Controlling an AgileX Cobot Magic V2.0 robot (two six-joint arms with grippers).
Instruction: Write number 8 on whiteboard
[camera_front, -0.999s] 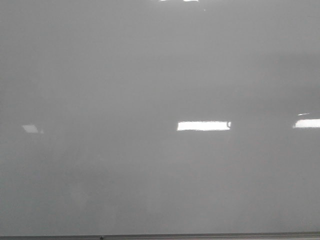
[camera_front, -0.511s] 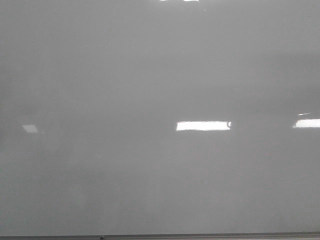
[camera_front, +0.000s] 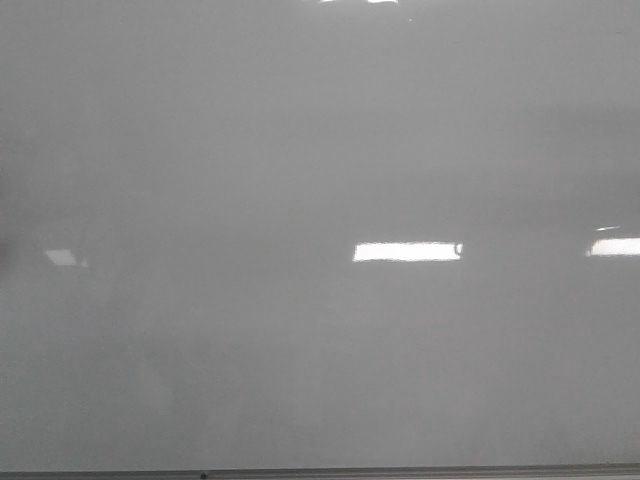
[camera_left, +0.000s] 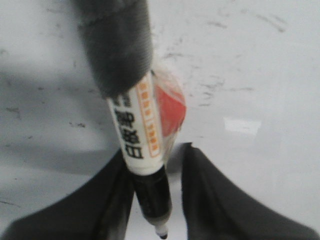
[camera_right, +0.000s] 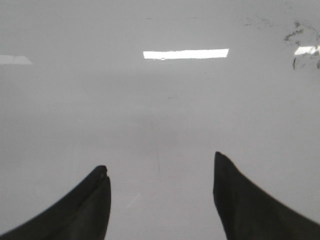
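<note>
The whiteboard (camera_front: 320, 200) fills the front view, pale grey and glossy, with no number 8 on it. Neither gripper shows in that view. In the left wrist view my left gripper (camera_left: 155, 150) is closing on a marker (camera_left: 137, 130) with a white labelled barrel and a black front part. The marker's tip (camera_left: 161, 234) points at the whiteboard (camera_left: 260, 75); I cannot tell whether it touches. In the right wrist view my right gripper (camera_right: 160, 161) is open and empty over the bare whiteboard (camera_right: 160, 110).
The board's thin grey frame edge (camera_front: 320, 473) runs along the bottom of the front view. Bright light reflections (camera_front: 407, 251) lie on the board. Old dark smudges (camera_right: 295, 35) show in the right wrist view, and faint smears (camera_left: 215, 90) mark the board near the marker.
A faint dark shade has appeared at the left edge of the board in the front view. Nothing else has visibly changed.
</note>
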